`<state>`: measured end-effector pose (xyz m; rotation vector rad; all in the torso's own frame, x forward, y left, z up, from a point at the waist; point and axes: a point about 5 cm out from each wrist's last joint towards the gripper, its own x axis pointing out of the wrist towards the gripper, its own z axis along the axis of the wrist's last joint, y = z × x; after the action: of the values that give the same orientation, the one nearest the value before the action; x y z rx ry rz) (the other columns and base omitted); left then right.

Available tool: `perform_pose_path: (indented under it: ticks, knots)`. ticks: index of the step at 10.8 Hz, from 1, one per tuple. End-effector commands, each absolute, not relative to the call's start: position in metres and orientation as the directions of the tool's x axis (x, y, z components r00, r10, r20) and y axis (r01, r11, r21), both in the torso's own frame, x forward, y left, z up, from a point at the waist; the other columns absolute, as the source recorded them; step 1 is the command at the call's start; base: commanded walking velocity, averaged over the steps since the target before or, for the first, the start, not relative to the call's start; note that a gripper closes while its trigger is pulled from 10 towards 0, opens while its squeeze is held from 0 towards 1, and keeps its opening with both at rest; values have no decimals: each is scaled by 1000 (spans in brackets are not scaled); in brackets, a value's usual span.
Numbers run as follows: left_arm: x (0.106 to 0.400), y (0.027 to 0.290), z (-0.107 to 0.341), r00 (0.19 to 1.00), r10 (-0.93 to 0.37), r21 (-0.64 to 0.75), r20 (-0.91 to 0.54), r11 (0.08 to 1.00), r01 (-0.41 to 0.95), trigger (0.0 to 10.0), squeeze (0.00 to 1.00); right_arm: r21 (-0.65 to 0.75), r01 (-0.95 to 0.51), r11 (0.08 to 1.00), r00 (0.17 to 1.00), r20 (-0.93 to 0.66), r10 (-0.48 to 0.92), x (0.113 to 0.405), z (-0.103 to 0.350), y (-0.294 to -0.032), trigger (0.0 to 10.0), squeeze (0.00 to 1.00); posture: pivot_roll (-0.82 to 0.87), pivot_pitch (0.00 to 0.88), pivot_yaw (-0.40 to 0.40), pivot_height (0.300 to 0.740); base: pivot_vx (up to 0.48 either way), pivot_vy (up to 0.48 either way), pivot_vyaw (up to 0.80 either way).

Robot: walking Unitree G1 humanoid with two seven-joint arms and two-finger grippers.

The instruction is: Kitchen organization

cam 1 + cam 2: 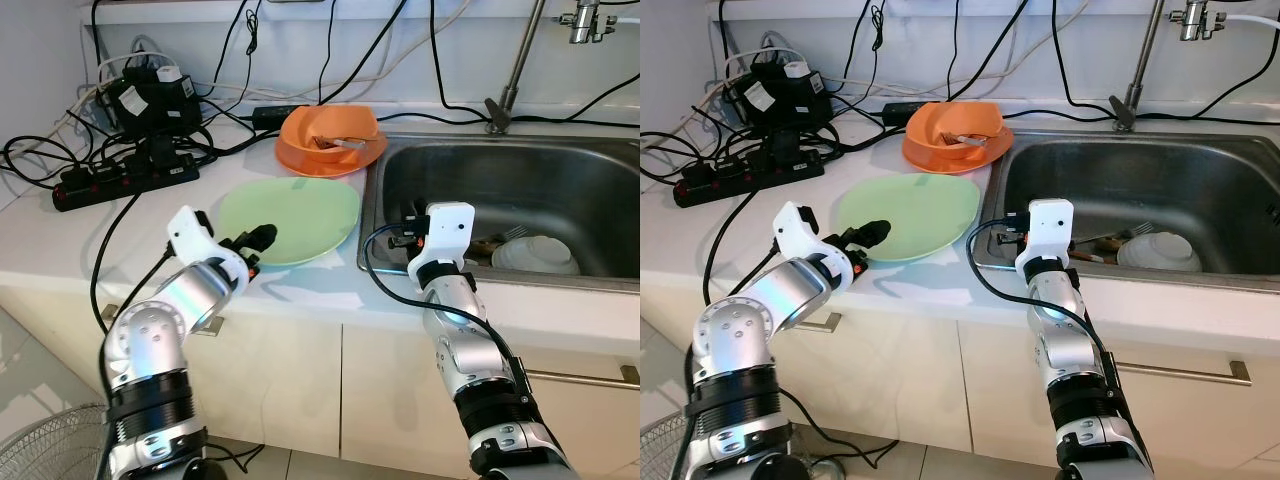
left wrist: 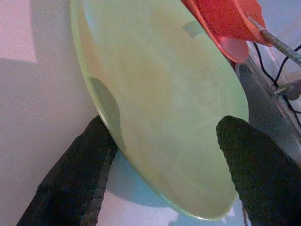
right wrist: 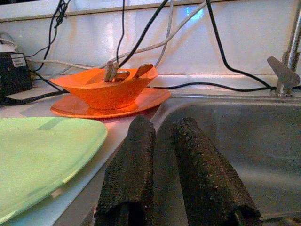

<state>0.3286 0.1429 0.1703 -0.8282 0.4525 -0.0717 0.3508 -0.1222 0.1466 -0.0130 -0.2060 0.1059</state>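
A pale green plate (image 1: 290, 218) lies flat on the white counter beside the sink. My left gripper (image 1: 255, 240) is at the plate's near left rim and stands open. In the left wrist view one of its fingers (image 2: 80, 179) is beside the rim and the other is over the plate (image 2: 169, 94). Behind the green plate, an orange bowl (image 1: 330, 128) with cutlery in it sits on an orange plate (image 1: 300, 158). My right gripper (image 3: 163, 127) is shut and empty, and it hovers at the left rim of the steel sink (image 1: 372, 200). Its white wrist (image 1: 445, 232) partly hides the fingers from the head views.
A white bowl (image 1: 537, 255) and a fork (image 1: 510, 233) lie in the sink basin. The tap (image 1: 510, 70) stands behind the basin. A black power strip (image 1: 125, 182), adapters and tangled cables crowd the back left of the counter. A fan (image 1: 40, 450) stands on the floor at the lower left.
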Motion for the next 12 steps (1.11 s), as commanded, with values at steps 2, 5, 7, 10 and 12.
perform_pose_path:
  ticks: [2, 5, 7, 10, 12]
  knots:
    - [332, 135, 166, 891, -223, -711, -395, 688, -144, 10000, 0, -19, -104, 994, 970, 217, 106, 350, 151, -122, 10000, 0, 52, 0, 104, 740, 0, 0, 0]
    - [333, 123, 161, 878, -226, -718, -422, 675, -171, 10000, 0, -25, -117, 993, 971, 209, 120, 349, 149, -121, 10000, 0, 57, 0, 96, 740, 0, 0, 0]
    - [333, 115, 156, 867, -222, -729, -446, 651, -209, 10000, 0, -29, -130, 991, 970, 203, 133, 349, 148, -119, 10000, 0, 58, 0, 91, 740, 0, 0, 0]
    - [331, 115, 165, 886, -172, -783, -431, 560, -273, 10000, 0, -35, -135, 990, 969, 203, 139, 349, 150, -121, 10000, 0, 56, 0, 86, 740, 0, 0, 0]
    - [322, 119, 166, 873, -122, -769, -472, 541, -340, 10000, 0, -38, -140, 989, 969, 199, 145, 349, 149, -120, 10000, 0, 67, 0, 78, 740, 0, 0, 0]
